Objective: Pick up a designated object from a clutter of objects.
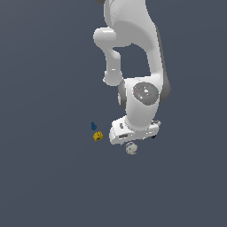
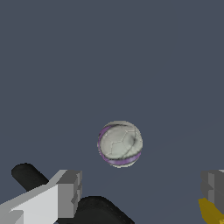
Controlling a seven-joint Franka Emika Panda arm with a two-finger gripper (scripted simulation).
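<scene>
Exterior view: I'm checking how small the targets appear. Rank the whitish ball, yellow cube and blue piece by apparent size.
1. whitish ball, largest.
2. yellow cube, slightly smaller.
3. blue piece, smallest.
Ball and cube look close, so that order is uncertain.

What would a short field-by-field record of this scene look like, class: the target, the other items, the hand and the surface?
target: whitish-grey ball with purple and dark marks, on the floor
hand: hand open, fingers either side of the ball, not touching it
yellow cube: toward the exterior view's left of the ball, apart from it
blue piece: just beside the cube
black object: partly visible near one finger in the wrist view
surface: plain dark grey floor
</scene>
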